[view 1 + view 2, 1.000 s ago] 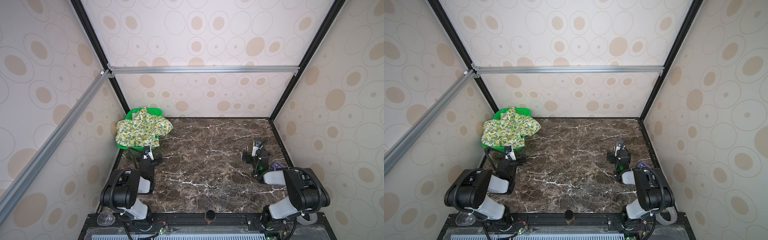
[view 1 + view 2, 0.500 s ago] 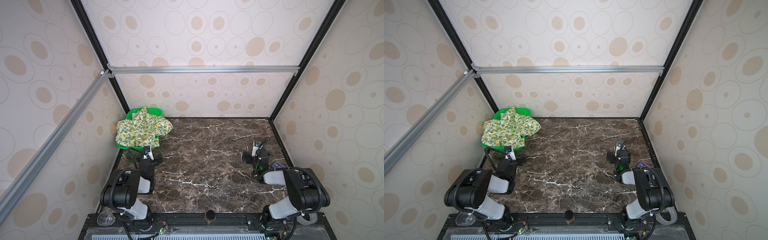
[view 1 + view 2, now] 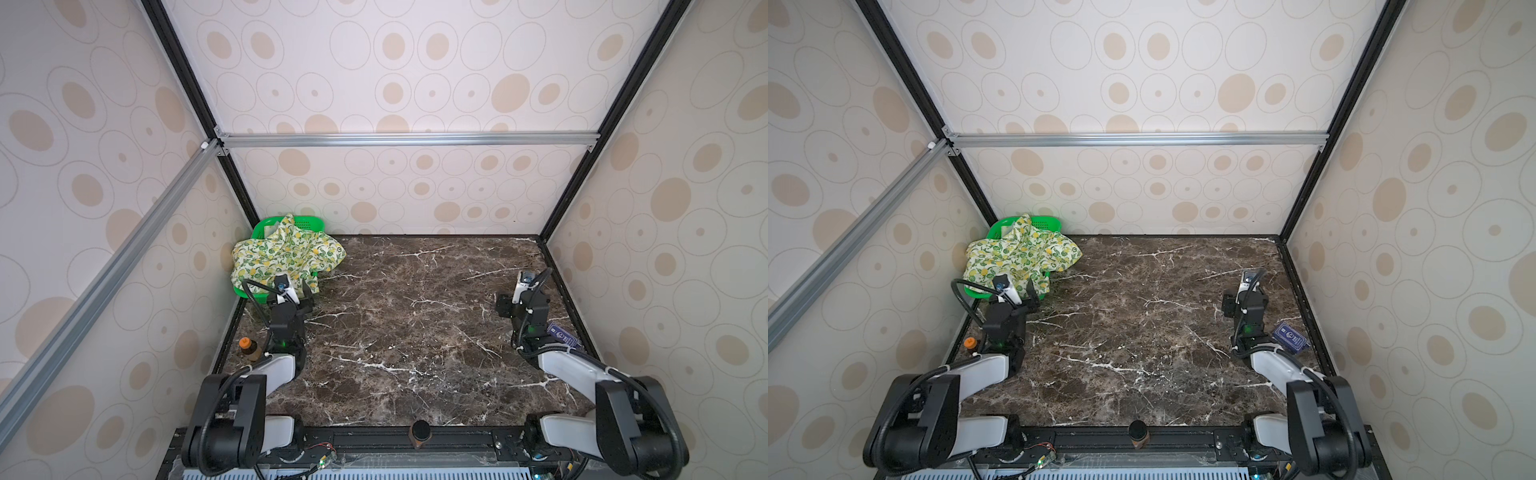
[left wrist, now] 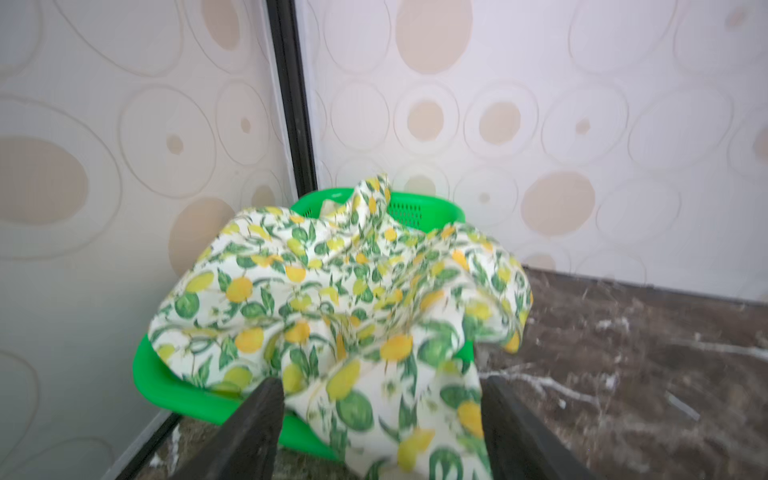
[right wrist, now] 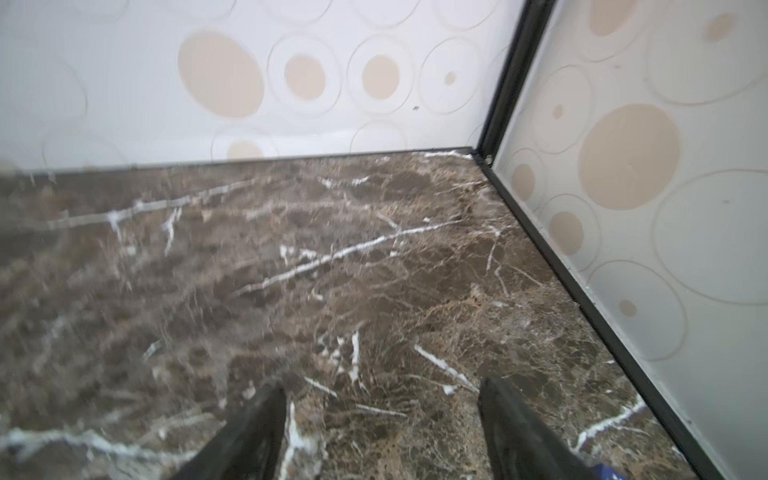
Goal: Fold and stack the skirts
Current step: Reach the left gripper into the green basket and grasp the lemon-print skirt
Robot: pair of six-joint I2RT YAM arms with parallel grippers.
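Skirt [image 3: 286,257], upper left of both top views: cream ground, yellow lemons, green leaves. Basket [image 3: 309,224], same corner: bright green mesh. Tabletop [image 3: 415,332]: dark brown marble, white veins. Walls [image 3: 415,62]: off-white, beige ovals inside thin ringed outlines. Frame posts [image 3: 629,83]: black; rails [image 3: 407,139]: silver. Bottle [image 3: 246,345], lower left: orange cap. Card [image 3: 563,337], right edge: dark blue.

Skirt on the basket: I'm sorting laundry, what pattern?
Skirt: cream with yellow lemons, green leaves; clearest in left wrist view.

Bright, even, diffuse light; shadows soft & faint. Wide-angle bending at edges of top views. Blur in wrist views, esp. lemon skirt [image 4: 332,299] and near part of marble tabletop [image 5: 124,291].
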